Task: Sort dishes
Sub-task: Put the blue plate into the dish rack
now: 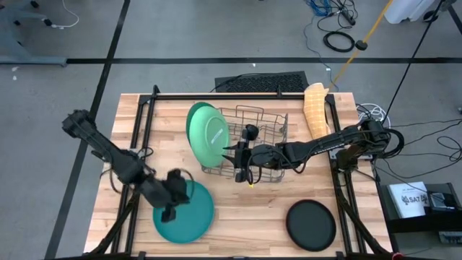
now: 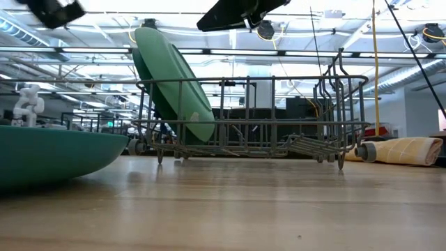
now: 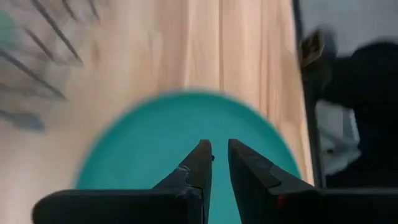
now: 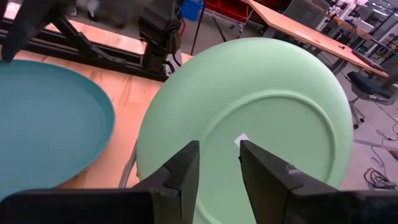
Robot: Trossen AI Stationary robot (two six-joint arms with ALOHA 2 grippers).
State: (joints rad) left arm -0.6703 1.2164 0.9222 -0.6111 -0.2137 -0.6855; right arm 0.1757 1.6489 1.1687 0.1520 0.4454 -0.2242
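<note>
Left claw (image 1: pixel 171 204): narrow gap, empty, above teal plate (image 1: pixel 193 217).
Risk: light-green plate (image 1: pixel 208 132), apparently only leaning in rack (image 1: pixel 271 123), might topple.

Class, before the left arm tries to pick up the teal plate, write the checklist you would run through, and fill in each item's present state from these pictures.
1. Teal plate lies flat on the table, near the front edge: ok.
2. Left gripper is over the teal plate: ok. Whether it touches the plate: no.
3. Left fingers are open wide enough to take the rim: not ok, only a narrow gap shows.
4. Light-green plate leans in the wire rack at its left end: ok.
5. Free slots remain in the rack to the right of it: ok.
6. Right gripper is out of the way: not ok, it sits at the rack beside the light-green plate.
</note>
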